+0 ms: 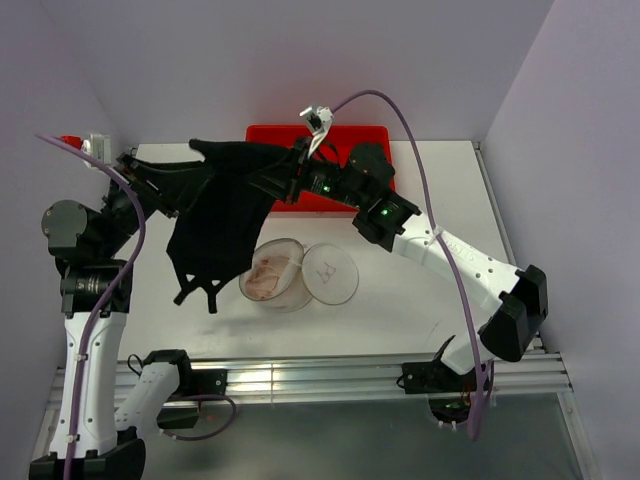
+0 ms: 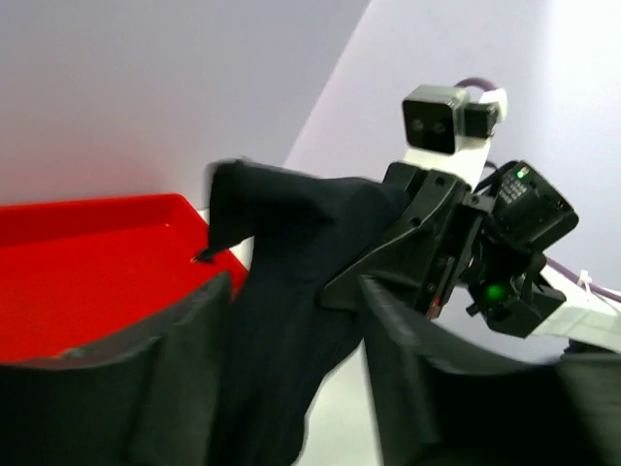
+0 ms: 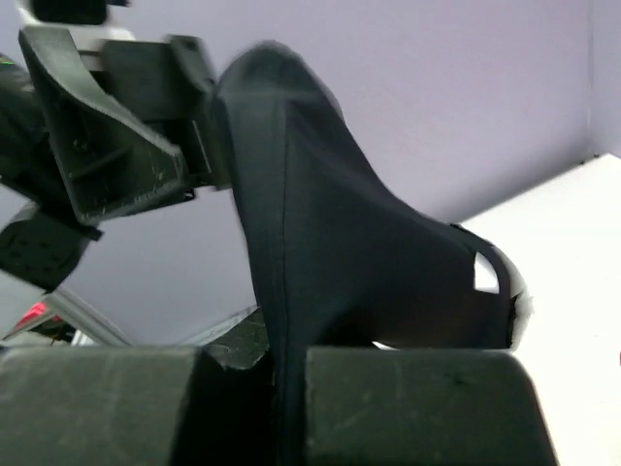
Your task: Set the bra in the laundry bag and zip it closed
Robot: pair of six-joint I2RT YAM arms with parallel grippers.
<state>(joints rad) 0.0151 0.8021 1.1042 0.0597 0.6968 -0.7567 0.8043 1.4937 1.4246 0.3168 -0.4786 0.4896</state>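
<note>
The laundry bag (image 1: pixel 292 300) is a round mesh drum standing open mid-table. Its flat lid (image 1: pixel 330 272) lies beside it on the right. The pale pink bra (image 1: pixel 268 275) lies inside the bag. My right gripper holds a black strappy garment (image 1: pixel 220 220) stretched in the air above and left of the bag. My left gripper (image 1: pixel 200 172) is opening around its left part; in the left wrist view the fabric (image 2: pixel 291 233) fills the gap at the fingertips (image 2: pixel 296 286). My right gripper (image 1: pixel 295 165) is shut on its right edge, and the fabric (image 3: pixel 330 243) rises from between the jaws (image 3: pixel 288 354).
A red plastic tray (image 1: pixel 350 135) sits at the table's back edge, under the right arm; it also shows in the left wrist view (image 2: pixel 87 252). Purple walls close in the back and both sides. A cable loops over the right arm.
</note>
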